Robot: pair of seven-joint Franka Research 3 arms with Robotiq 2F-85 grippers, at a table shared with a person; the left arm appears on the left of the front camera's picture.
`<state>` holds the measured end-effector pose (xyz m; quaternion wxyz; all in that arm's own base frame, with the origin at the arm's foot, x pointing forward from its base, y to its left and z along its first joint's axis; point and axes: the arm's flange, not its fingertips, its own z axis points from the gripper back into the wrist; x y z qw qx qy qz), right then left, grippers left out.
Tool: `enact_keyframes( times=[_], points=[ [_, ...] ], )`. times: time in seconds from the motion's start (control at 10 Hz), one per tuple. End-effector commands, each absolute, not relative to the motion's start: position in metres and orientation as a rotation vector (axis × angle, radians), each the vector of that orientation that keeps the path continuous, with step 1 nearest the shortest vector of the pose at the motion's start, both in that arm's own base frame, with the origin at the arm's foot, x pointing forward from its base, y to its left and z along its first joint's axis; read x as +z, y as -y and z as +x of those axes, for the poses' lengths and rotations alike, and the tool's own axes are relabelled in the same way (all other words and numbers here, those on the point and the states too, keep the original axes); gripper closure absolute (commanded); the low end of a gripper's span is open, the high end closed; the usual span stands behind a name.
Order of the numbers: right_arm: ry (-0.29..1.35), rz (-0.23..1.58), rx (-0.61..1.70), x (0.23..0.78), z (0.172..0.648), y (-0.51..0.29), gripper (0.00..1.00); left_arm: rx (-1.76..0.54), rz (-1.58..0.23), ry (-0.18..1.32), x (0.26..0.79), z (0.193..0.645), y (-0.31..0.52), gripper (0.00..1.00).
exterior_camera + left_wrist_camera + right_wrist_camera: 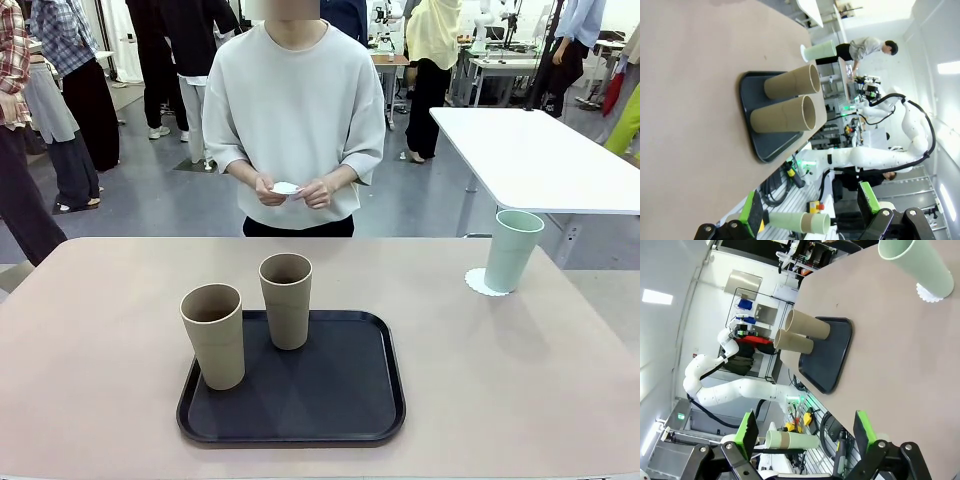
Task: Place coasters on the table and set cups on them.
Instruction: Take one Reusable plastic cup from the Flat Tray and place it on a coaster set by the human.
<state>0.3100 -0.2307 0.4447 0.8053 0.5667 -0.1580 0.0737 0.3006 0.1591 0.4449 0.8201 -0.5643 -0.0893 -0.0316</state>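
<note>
Two of three cups unserved: tan-beige cup point(213, 335) at 9 o'clock on black tray point(290, 420), darker brown cup point(286, 300) beside it at 12, both upright, staged for pickup. Tray at 6 o'clock of table point(100, 330). At 12, person's hands point(318, 192) pinching white coaster point(286, 187), likely next to lay. At 2 o'clock, mint cup point(512, 250) seated on scalloped coaster point(478, 284): one set done. Left gripper point(810, 207) and right gripper point(805, 429) spread wide, holding nothing, probably waiting on that coaster.

Right of frame: mint cup point(513, 250) on white scalloped coaster point(477, 283). Centre: tan cup point(214, 336), brown cup point(286, 300) on black tray point(340, 392). Beige-pink table point(500, 390).
</note>
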Motion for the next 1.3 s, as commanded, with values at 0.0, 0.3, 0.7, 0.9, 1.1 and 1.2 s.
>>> enact_keyframes(
  times=[0.0,0.3,0.7,0.9,1.1,1.2],
  points=[
    [0.331,1.210,0.152,0.447,0.303,0.229,0.00,-0.067,-1.201,0.190,0.445,0.301,-0.159,0.00],
    [0.331,1.210,0.152,0.447,0.303,0.229,0.00,-0.050,-1.032,0.174,0.486,0.297,-0.154,0.00],
    [0.331,1.210,0.152,0.447,0.303,0.229,0.00,-0.081,-1.131,0.182,0.462,0.303,-0.157,0.00],
    [0.331,1.210,0.152,0.447,0.303,0.229,0.00,-0.081,-1.131,0.182,0.462,0.303,-0.157,0.00],
    [0.331,1.210,0.152,0.447,0.303,0.229,0.00,-0.081,-1.131,0.182,0.462,0.303,-0.157,0.00],
    [0.331,1.210,0.152,0.447,0.303,0.229,0.00,-0.081,-1.131,0.182,0.462,0.303,-0.157,0.00]
  ],
)
